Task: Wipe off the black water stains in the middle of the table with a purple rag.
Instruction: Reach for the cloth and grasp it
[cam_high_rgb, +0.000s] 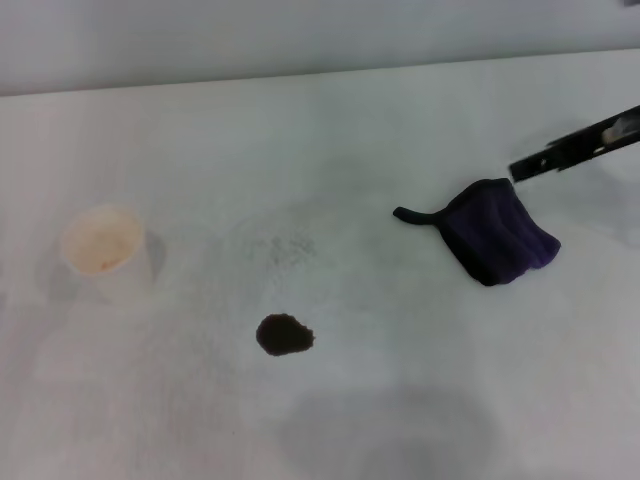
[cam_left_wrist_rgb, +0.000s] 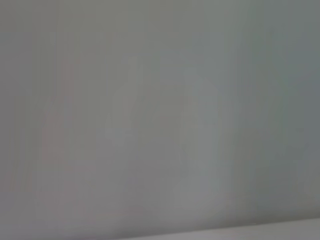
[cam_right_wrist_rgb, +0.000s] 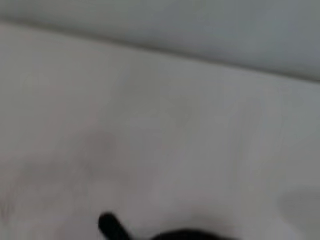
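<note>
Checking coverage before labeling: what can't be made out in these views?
- Right tool, head view: mostly cut off by the frame edge, so open or shut is unreadable.
- Left tool: in no view; the left wrist view shows only blank blur.
- Purple rag, right wrist view: cut off by the frame edge, blurred.
- Cup contents, head view: washed out.

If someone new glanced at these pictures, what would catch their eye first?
Probably the dark black water stain near the middle of the white table, and the purple rag lying to its right. The right tool reaches in just above the rag; a white cup stands at left.
</note>
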